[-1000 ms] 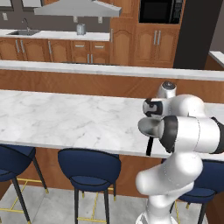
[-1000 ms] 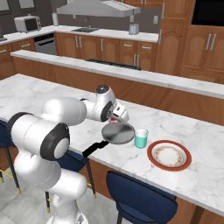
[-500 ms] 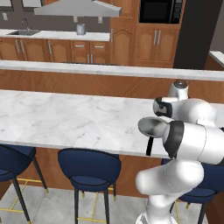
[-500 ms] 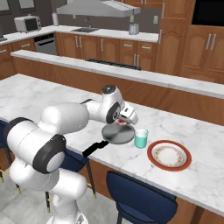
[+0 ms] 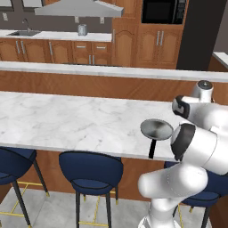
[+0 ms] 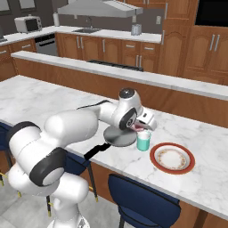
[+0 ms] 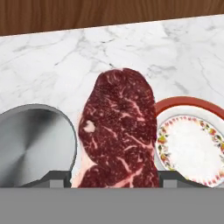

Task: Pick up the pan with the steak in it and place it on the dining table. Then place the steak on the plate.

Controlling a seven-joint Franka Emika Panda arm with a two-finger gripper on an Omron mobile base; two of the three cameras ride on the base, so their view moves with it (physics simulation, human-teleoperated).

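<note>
My tool (image 7: 114,181) grips the steak (image 7: 119,131), jaws closed on either side of it, raised above the table (image 7: 65,57); pan (image 7: 33,144) sits empty on one side, plate (image 7: 192,142) on the other.
</note>
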